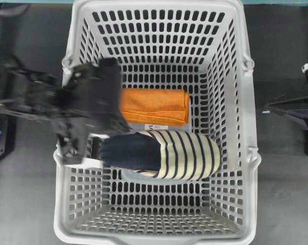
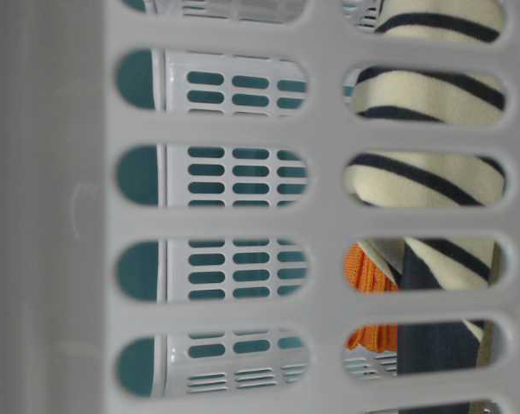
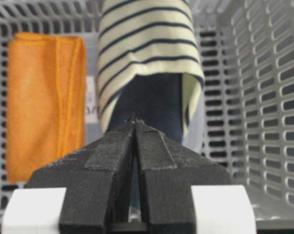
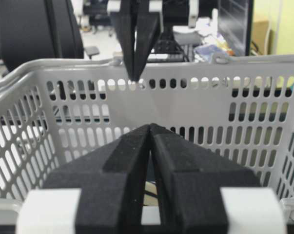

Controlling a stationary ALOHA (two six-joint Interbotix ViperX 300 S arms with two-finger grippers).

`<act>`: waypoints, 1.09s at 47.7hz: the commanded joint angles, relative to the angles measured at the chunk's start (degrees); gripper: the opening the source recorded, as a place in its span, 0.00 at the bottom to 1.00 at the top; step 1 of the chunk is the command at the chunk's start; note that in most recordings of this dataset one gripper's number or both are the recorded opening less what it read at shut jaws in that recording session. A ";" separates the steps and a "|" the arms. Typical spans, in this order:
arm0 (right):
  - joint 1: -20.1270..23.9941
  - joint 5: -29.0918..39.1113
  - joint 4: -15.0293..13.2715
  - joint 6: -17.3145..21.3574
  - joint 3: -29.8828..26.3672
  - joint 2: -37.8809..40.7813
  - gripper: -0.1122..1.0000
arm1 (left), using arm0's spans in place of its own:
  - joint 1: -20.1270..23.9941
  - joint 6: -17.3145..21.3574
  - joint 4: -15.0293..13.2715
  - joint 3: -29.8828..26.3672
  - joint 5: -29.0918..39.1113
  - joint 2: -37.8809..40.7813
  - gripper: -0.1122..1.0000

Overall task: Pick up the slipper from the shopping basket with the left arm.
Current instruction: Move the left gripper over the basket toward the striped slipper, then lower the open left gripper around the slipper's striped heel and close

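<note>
light is even and soft from above, with only faint shadows and no glare. in the overhead view the left arm (image 1: 87, 104) is smeared by motion blur while the basket (image 1: 251, 127) stays sharp. the table-level view is filled by a soft, out-of-focus basket wall.

An orange cloth (image 1: 155, 106) lies folded flat near the middle of the overhead picture. A small white label (image 1: 156, 126) sits just below its lower edge. In the left wrist picture the cloth is on the left side. A dark tabletop (image 1: 26, 199) fills the lower left corner of the overhead picture.
</note>
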 commanded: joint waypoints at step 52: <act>0.44 -0.26 0.18 0.09 0.44 0.26 0.09 | -2.81 -0.70 0.18 -17.49 10.11 29.44 0.91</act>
